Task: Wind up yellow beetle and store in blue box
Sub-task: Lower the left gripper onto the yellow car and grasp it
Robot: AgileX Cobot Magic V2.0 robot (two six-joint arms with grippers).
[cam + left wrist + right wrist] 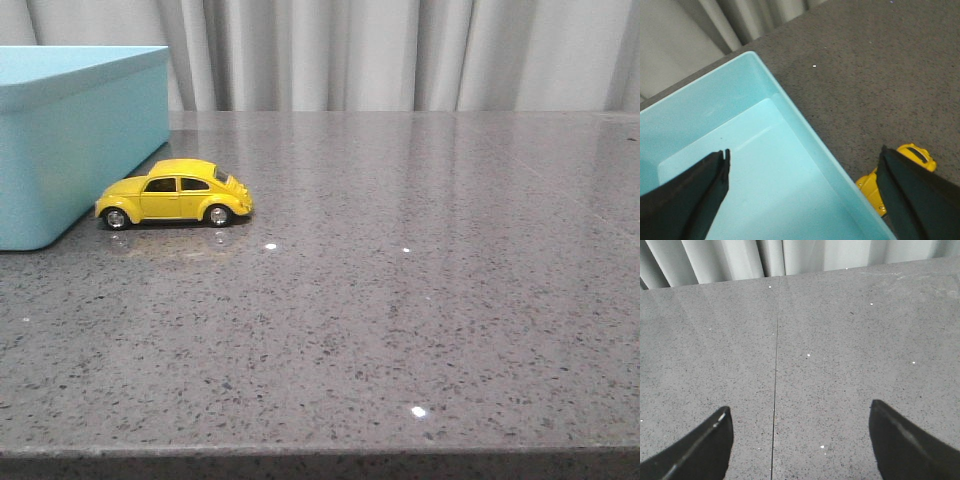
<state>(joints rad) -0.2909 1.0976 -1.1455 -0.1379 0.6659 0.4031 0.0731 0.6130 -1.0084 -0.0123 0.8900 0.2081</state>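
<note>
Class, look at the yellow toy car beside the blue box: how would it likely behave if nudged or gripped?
The yellow beetle stands on four wheels on the smooth table, so a lengthwise nudge would probably roll it. Its glossy, rounded body looks rigid but possibly slippery between fingers. It seems small beside the blue box, likely light.

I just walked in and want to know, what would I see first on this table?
The shiny yellow beetle, parked on the grey table right beside the big blue box at the left. The box looks empty inside, and the open left gripper hangs over its edge.
</note>
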